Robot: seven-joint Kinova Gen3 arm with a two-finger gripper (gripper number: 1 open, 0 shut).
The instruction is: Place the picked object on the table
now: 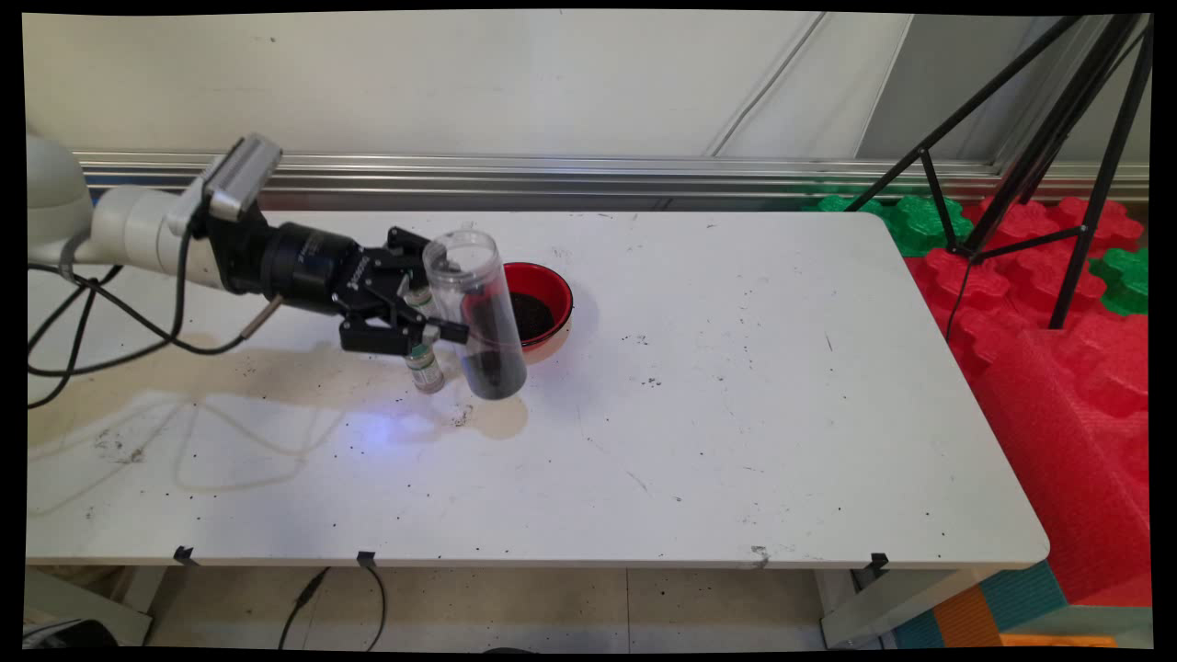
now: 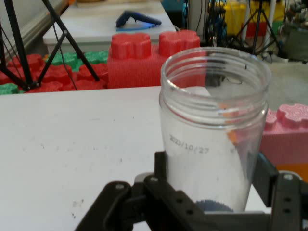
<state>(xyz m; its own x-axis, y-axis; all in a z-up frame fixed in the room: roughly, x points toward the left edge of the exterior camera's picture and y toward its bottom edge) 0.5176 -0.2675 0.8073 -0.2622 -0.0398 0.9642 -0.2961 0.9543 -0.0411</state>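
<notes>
One gripper (image 1: 441, 317), arm reaching level from the left, jaws clamped on a clear jar (image 1: 476, 313) of dark grains, held tilted above the table (image 1: 736, 414) beside a red bowl (image 1: 542, 299); small vial (image 1: 425, 366) below.

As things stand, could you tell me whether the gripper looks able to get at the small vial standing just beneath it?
Probably not: the gripper is shut on the clear jar, so its fingers are occupied. The small vial stands upright on the table just below the gripper, beside the jar, otherwise unobstructed.
</notes>
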